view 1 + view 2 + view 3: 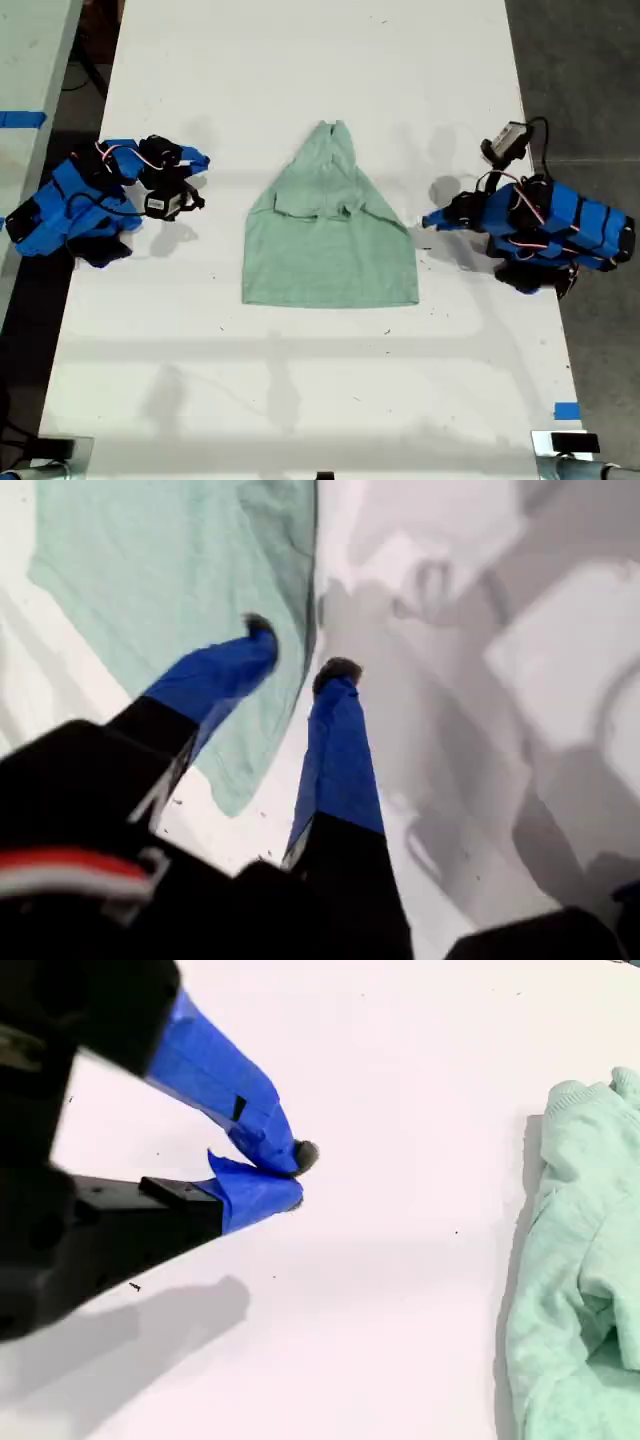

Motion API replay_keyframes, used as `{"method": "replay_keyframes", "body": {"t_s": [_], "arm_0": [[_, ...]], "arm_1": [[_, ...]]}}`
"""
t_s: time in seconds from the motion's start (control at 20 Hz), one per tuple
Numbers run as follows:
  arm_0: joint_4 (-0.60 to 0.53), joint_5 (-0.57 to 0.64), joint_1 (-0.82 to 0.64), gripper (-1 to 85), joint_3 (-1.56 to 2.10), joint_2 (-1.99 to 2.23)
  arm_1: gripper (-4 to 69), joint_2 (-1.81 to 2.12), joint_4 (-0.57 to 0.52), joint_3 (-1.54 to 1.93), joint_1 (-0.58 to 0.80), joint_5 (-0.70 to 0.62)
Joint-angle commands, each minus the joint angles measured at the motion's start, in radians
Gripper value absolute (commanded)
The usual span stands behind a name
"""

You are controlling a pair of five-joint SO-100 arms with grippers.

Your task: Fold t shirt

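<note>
The white bench (pixel 300 400) fills the exterior view; the t shirt (pixel 330 230) lies flat at its centre, sleeves folded in. It looks soft and limp, best pinched at a hem corner. Our first pincer (pixel 297 650) gapes at its edge; our second pincer (pixel 295 1175) is closed, empty, well apart.

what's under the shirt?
The white table. The shirt lies flat on it, sleeves folded in on top. Anything beneath the fabric is hidden; no bulge shows.
</note>
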Motion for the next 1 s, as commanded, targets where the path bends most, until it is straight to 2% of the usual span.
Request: {"method": "replay_keyframes", "body": {"t_s": [0.0,0.1,0.2,0.4,0.55,0.65,0.7,0.75,0.8,0.95], "arm_0": [[0.002,-0.006,-0.014,-0.2,0.041,0.003],[0.002,-0.006,-0.012,-0.2,0.041,0.003],[0.002,-0.006,-0.008,-0.2,0.041,0.003],[0.002,-0.006,-0.005,-0.2,0.041,0.003],[0.002,-0.008,-0.005,-0.2,0.041,0.003],[0.002,-0.009,-0.005,-0.2,0.041,0.003],[0.002,-0.009,0.0,-0.2,0.041,0.003],[0.002,-0.011,0.003,-0.2,0.041,0.003],[0.002,-0.011,0.005,-0.2,0.041,0.003],[0.002,-0.006,0.002,-0.2,0.041,0.003]], "arm_1": [[24.6,-0.379,0.061,-0.339,-0.095,-0.009],[29.0,-0.492,-0.023,-0.341,-0.187,0.038],[33.8,-0.518,-0.195,-0.192,-0.247,0.095],[30.9,-0.623,-0.486,0.02,-0.314,0.172],[26.5,-0.867,-0.615,-0.046,-0.331,0.156],[24.3,-1.115,-0.621,-0.213,-0.337,0.117],[9.5,-1.212,-0.598,-0.29,-0.337,0.12],[0.5,-1.253,-0.578,-0.33,-0.334,0.132],[0.5,-1.25,-0.54,-0.353,-0.328,0.149],[0.5,-1.031,-0.333,-0.41,-0.307,0.178]]}}
